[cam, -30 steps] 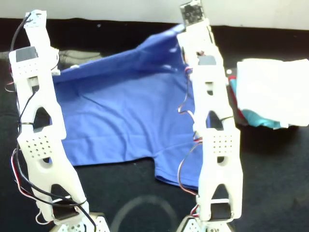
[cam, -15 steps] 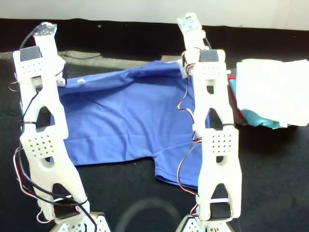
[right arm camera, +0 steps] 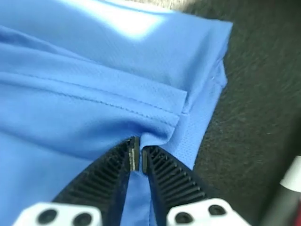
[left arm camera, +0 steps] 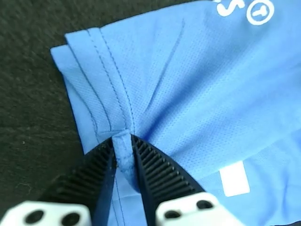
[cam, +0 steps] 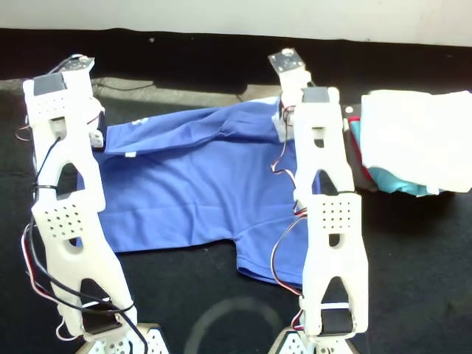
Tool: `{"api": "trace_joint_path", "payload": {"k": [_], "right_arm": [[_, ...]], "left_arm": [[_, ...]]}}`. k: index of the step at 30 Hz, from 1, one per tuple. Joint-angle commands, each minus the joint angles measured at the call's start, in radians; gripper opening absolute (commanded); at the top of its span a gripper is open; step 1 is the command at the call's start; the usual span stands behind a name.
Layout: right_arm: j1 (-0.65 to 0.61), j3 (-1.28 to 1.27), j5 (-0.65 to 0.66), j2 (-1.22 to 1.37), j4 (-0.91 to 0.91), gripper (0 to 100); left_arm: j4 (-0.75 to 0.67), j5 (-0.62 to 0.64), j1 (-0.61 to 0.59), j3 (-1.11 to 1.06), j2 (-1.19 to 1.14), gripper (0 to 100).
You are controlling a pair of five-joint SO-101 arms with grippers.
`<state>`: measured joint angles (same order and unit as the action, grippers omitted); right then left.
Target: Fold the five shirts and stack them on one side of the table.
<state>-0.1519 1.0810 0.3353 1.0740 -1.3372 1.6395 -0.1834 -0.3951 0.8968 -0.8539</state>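
The blue shirt is spread across the middle of the table, its far corners pinched in the left claw and the right claw, both clamped on cloth. For an even fold, both corners are best drawn together toward the near edge.

Your black table meets a white wall at its far edge; a faint ring marks its near side

The black table carries 1 blue shirt spread across its middle, a stack of folded shirts, white on top, near one edge, and what may be a grey cloth behind the shirt.
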Motion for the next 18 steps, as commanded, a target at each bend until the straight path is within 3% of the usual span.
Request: {"api": "trace_joint_path", "payload": {"k": [1,10,18], "right_arm": [[0.019,0.091,0.003,-0.039,-0.044,0.6],[0.018,0.527,0.002,-0.074,-0.433,0.6],[0.042,0.544,-0.092,-0.094,-0.432,0.6]], "left_arm": [[0.052,-0.008,0.012,0.028,0.024,1],[0.129,-0.008,-0.007,-0.070,0.179,1],[0.127,-0.058,-0.022,-0.297,0.321,1]]}}
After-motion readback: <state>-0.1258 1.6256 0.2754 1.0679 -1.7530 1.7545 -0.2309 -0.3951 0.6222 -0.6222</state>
